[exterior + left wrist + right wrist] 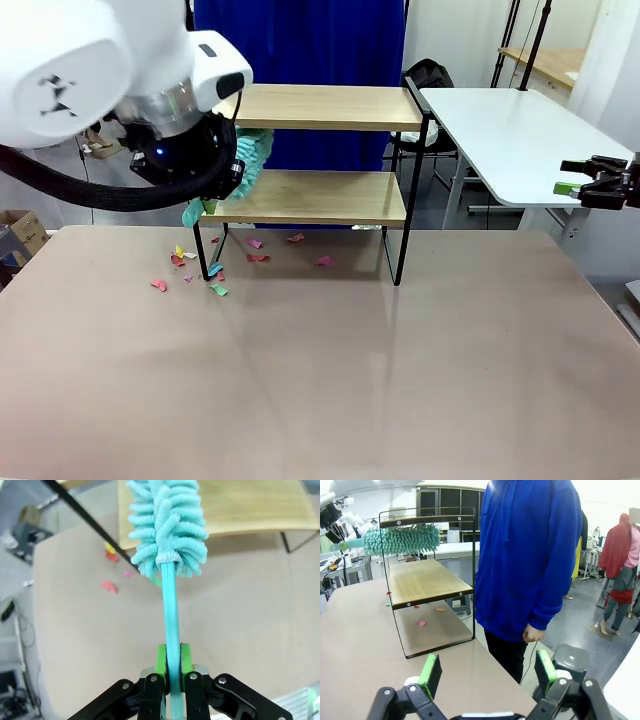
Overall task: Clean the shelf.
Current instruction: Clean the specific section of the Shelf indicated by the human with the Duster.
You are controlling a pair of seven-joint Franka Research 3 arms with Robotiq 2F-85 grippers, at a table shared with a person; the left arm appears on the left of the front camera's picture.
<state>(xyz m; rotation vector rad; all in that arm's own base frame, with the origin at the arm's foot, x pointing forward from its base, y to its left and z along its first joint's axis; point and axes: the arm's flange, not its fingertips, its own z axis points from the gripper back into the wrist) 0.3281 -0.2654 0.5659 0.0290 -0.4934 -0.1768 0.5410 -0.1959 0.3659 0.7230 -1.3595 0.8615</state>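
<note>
Gripping the teal duster (167,525) by its handle in the left tool (172,655), pinched tight, with the fluffy head poked between the two boards of the shelf (320,197) at its left end, just over the lower board. Finding that shelf at the tabletop's (320,380) far edge, left of middle, long axis along the edge. Seeing the right tool (566,177) wide open, empty, well beyond the right edge.

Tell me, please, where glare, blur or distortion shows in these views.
Front view: the left arm looms near the lens, bright and soft; the table has a faint sheen mirroring the shelf legs. Left wrist view: the duster is sharp, the table's edge curves. Right wrist view: the shelf frame bows; top right is washed out.
</note>
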